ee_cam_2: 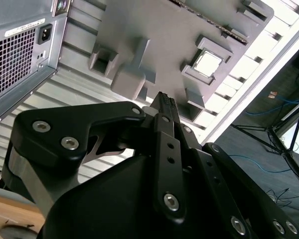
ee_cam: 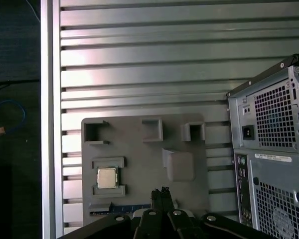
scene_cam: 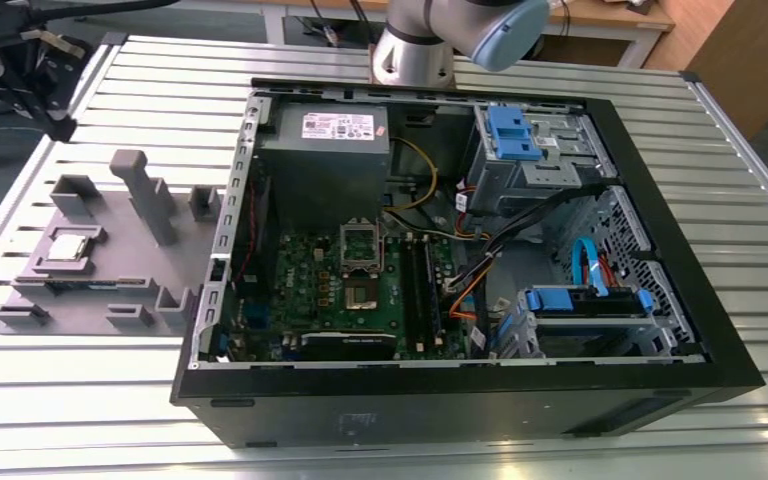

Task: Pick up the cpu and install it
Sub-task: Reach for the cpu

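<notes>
The cpu (scene_cam: 71, 247) is a small square chip with a pale silver top, lying in a recessed holder on the grey fixture plate (scene_cam: 115, 268) at the exterior view's left, beside the open computer case. Both wrist views show the cpu (ee_cam_2: 208, 63) (ee_cam: 106, 178) from above, still seated in its holder. My gripper (ee_cam: 161, 191) (ee_cam_2: 164, 99) hangs high over the fixture plate, well clear of the chip, with its dark fingers pressed together and nothing between them. Inside the case, the socket (scene_cam: 364, 290) on the green board lies uncovered, its dark metal frame (scene_cam: 361, 243) tilted up.
The black computer case (scene_cam: 651, 390) lies open on the slatted metal table (scene_cam: 157, 90). It holds a power supply (scene_cam: 324, 150), blue drive bays (scene_cam: 518, 135) and cable bundles. A tall grey post rises from the fixture plate. The arm's base (scene_cam: 418, 50) stands behind the case.
</notes>
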`<action>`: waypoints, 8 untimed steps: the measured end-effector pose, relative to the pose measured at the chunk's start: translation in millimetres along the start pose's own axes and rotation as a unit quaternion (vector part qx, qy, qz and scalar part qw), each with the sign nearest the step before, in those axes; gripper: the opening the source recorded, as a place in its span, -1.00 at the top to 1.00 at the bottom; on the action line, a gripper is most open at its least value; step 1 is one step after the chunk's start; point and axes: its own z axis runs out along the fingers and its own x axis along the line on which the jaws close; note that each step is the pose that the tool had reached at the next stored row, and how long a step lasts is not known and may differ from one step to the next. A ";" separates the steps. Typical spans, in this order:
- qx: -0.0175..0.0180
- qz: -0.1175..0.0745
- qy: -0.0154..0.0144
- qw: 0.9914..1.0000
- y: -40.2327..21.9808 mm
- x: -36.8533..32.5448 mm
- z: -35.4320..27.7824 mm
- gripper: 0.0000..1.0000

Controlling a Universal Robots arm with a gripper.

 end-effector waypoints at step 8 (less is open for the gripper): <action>0.000 0.000 0.000 1.000 -6.6 0.7 0.8 0.80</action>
